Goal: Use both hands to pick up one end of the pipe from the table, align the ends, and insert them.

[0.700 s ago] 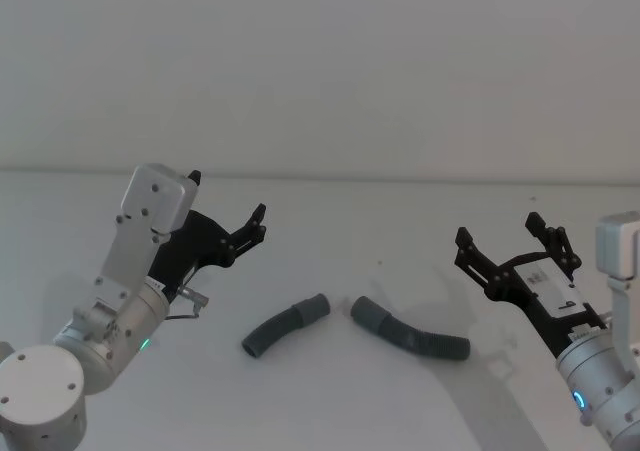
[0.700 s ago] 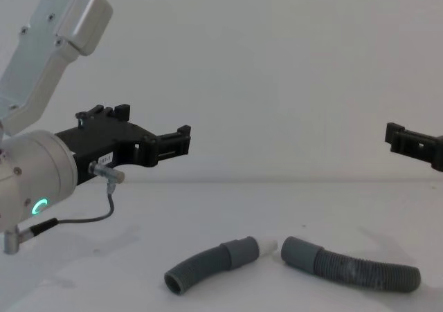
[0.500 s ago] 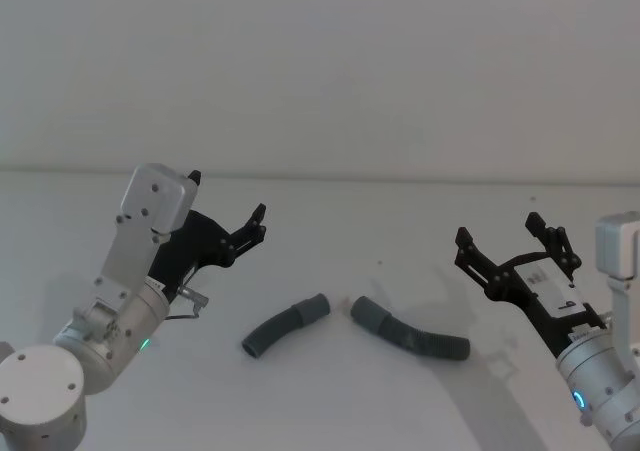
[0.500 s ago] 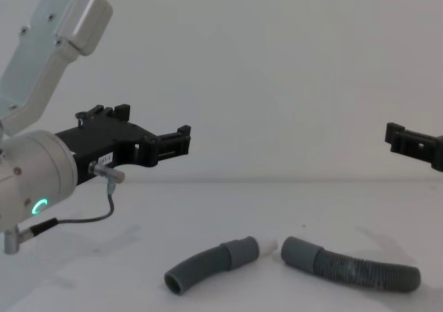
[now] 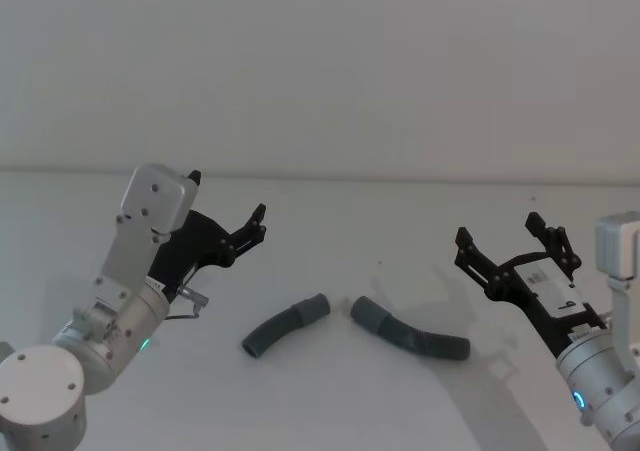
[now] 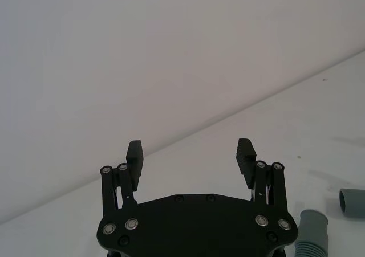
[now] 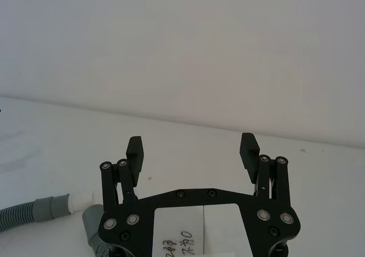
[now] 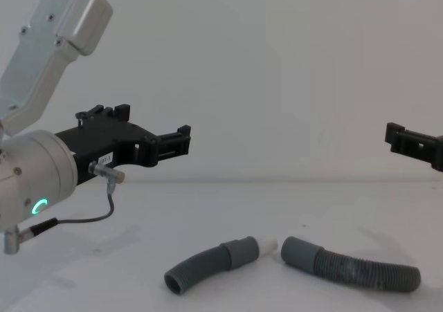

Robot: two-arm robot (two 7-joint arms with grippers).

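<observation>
Head view: the left fingers (image 5: 257, 221) are spread wide and empty, as are the right fingers (image 5: 468, 249). Between and below them, on the surface (image 5: 330, 221), lie the short hose (image 5: 285, 326) and the long hose (image 5: 412, 336), the white tip (image 8: 267, 245) just beside the cuff (image 8: 296, 250).

Two grippers are hanging over the scene, the left gripper (image 5: 228, 196) and the right gripper (image 5: 498, 231), each carrying two black fingers (image 6: 135, 154), four in all. Between them, two grey ribbed hose pieces are lying on the one white table (image 5: 380, 221): the shorter hose (image 5: 285, 327) nearer the left gripper, the longer hose (image 5: 410, 336) nearer the right gripper. Two smooth cuffs are facing each other, the tipped cuff (image 8: 239, 250) and the plain cuff (image 8: 297, 251). One white tip (image 8: 267, 245) is poking out. One green ring (image 8: 40, 205) is glowing behind the left gripper.
</observation>
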